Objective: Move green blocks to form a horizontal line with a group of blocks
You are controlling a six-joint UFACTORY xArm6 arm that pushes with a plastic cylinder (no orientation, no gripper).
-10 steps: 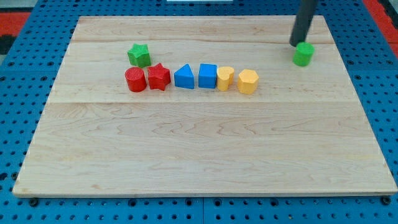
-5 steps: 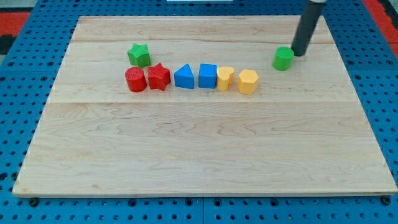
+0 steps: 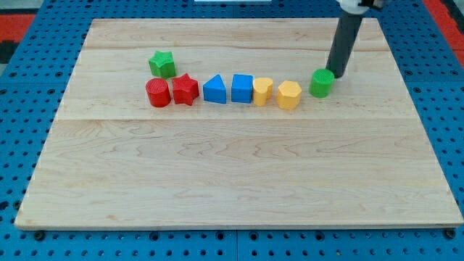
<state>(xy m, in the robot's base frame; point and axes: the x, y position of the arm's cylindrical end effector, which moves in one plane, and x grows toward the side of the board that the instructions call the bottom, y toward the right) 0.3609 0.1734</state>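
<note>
A row of blocks lies across the board's upper middle: a red cylinder point(image 3: 157, 93), a red star point(image 3: 185, 89), a blue triangle point(image 3: 214, 90), a blue cube point(image 3: 242, 88), a yellow heart-like block point(image 3: 262, 91) and a yellow hexagon point(image 3: 288, 95). A green cylinder point(image 3: 321, 83) stands just right of the yellow hexagon, a small gap apart and slightly higher. My tip point(image 3: 336, 75) touches the green cylinder's upper right side. A green star point(image 3: 162, 64) sits just above the red cylinder, at the row's left end.
The wooden board point(image 3: 232, 181) lies on a blue pegboard point(image 3: 14, 130). A red area shows at the view's top left corner point(image 3: 18, 18) and top right corner.
My tip has pushed the green cylinder leftward and slightly down, from near the board's right edge to beside the yellow hexagon. The other blocks have not moved.
</note>
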